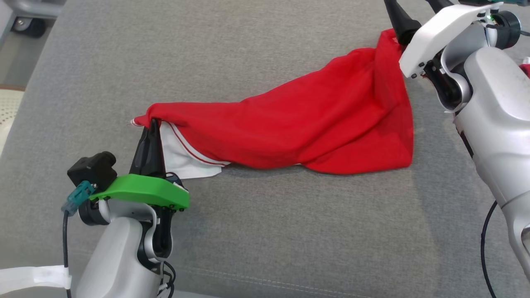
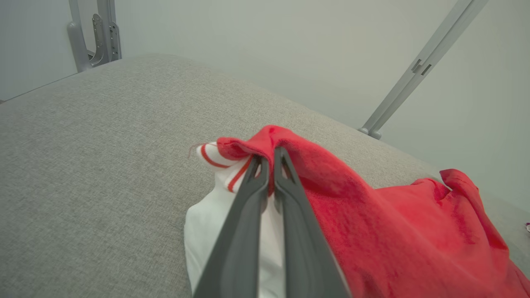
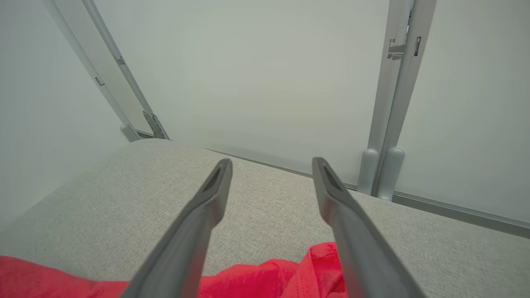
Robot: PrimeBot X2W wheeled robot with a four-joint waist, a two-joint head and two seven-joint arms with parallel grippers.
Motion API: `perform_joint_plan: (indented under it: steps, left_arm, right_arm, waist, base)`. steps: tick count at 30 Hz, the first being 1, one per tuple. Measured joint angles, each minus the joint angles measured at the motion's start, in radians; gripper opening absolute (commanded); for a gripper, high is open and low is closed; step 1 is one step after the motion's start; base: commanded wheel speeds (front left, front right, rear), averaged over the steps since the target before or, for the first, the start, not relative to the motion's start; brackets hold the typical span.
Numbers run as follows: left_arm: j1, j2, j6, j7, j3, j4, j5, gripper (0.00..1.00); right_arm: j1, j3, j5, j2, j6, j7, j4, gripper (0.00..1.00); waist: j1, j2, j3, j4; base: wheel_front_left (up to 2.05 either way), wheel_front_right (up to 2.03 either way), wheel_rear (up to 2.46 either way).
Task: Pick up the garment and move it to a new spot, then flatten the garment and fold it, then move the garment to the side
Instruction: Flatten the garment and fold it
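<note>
Grip: left claw [image 2: 271, 159] clamped on red garment [image 1: 314, 124] at its white-trimmed corner; right claw [image 3: 272, 162] spread, empty, above garment's opposite end. Pinch that end, tension evenly, lower flat.

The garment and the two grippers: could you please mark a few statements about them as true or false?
1. The left gripper is shut on the garment's edge. True.
2. The right gripper grips the garment. False: its fingers stand wide open, gripping nothing.
3. The garment is blue. False: it is red with a white part.
4. The garment rests on a grey cushion. True.
</note>
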Motion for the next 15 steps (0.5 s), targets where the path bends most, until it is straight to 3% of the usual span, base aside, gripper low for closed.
perform_joint_plan:
  steps: [9,15]
  left_arm:
    - [0.005,-0.002,0.0,-0.002,0.081,-0.014,0.071,0.0]
    - [0.035,-0.004,0.0,-0.003,0.156,-0.039,0.084,0.0]
  right_arm:
    - [0.213,-0.017,0.06,-0.003,0.0,-0.158,-0.061,1.0]
    - [0.337,0.015,0.05,-0.027,0.009,-0.174,-0.097,1.0]
  waist:
    - [0.0,0.0,-0.02,-0.09]
    - [-0.0001,0.0,-0.035,-0.153]
  base:
    - [0.0,0.0,0.0]
    - [0.0,0.0,0.0]
